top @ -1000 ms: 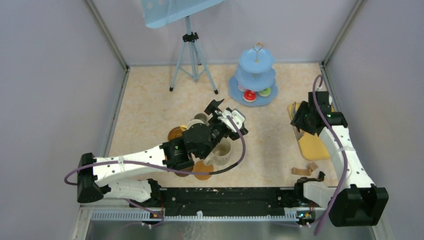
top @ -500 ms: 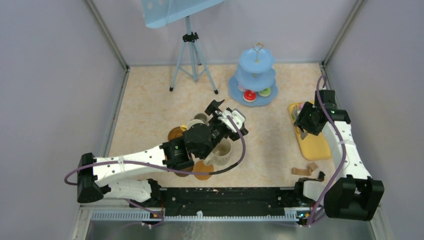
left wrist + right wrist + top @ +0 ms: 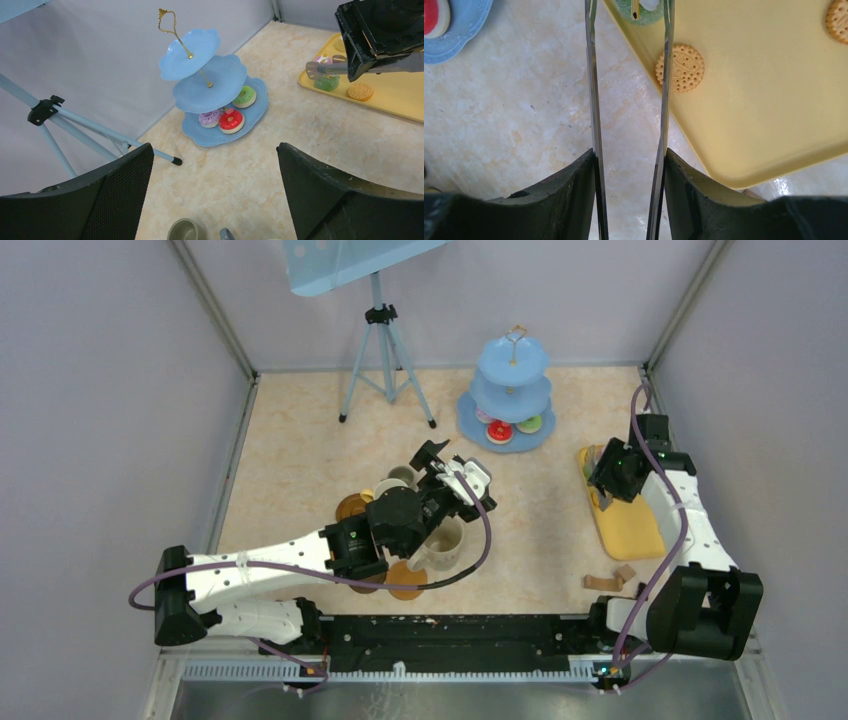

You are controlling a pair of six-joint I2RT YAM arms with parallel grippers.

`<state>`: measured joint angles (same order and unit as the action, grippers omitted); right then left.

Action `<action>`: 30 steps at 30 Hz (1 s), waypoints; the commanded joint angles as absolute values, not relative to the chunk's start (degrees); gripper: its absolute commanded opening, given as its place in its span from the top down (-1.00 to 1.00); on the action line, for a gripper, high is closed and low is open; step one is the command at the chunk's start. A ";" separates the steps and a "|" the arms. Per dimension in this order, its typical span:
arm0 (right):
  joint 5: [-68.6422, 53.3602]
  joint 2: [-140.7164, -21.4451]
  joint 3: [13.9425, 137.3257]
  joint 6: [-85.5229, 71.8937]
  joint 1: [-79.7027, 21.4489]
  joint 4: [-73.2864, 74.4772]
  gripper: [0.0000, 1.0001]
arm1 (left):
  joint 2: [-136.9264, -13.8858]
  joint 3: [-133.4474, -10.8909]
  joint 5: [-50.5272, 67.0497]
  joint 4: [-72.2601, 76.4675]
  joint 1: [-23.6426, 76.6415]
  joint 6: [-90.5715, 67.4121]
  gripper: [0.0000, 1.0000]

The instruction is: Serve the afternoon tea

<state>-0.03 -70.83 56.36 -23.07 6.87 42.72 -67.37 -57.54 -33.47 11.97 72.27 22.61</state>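
Nearest the arm bases, the large cream mug (image 3: 443, 543) stands among brown coasters (image 3: 405, 580), with a small grey mug (image 3: 403, 476) just beyond. The left gripper (image 3: 214, 150) hovers above this group with its fingers spread wide and nothing between them. Bare table (image 3: 540, 510) lies open from the mugs across to the yellow tray (image 3: 774, 100), which sits near the right wall. The right gripper (image 3: 629, 155) clamps the metal tongs (image 3: 593, 100). The tong arms stand apart: the left over the table, the right just inside the tray's left edge, passing beside a biscuit (image 3: 680, 67). The tips reach a green toy cake (image 3: 327, 82) at the tray's far end; whether they touch it cannot be told. Farthest, the light-blue cake stand (image 3: 512, 390) stands near the back wall, with toy cakes (image 3: 231, 120) on its bottom tier only. Since a second ago, the right arm's upper link has swung and its wrist sits slightly farther back; the left arm and mugs are unchanged.
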 commanded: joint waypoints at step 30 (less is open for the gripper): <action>4.30 -73.63 54.64 -19.09 6.03 39.11 0.00 | -68.01 -59.49 -32.63 12.98 72.25 21.18 -0.97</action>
